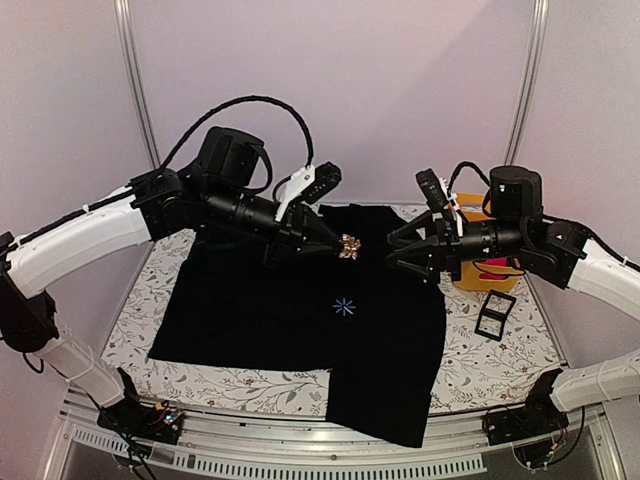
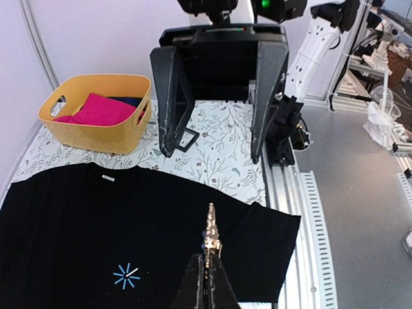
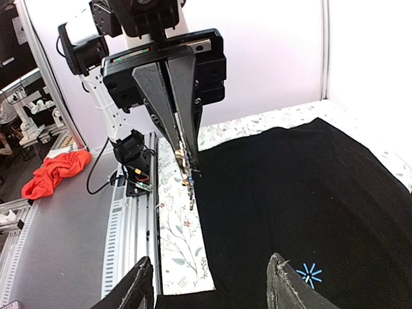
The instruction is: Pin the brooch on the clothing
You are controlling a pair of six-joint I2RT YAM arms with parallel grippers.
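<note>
Above the black short-sleeved shirt [image 1: 260, 300], left fingers [image 1: 318, 232] clench the silvery-gold brooch [image 1: 349, 246] — right fingers [image 1: 410, 240], spread and empty, should approach squarely.

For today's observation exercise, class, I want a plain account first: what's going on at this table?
Two robot arms are working over a black shirt spread on the table. The left gripper is shut on a small silvery-gold brooch, holding it in the air above the shirt's upper part. The right gripper faces it from the other side, jaws open and empty. The brooch is not yet pinned.
</note>
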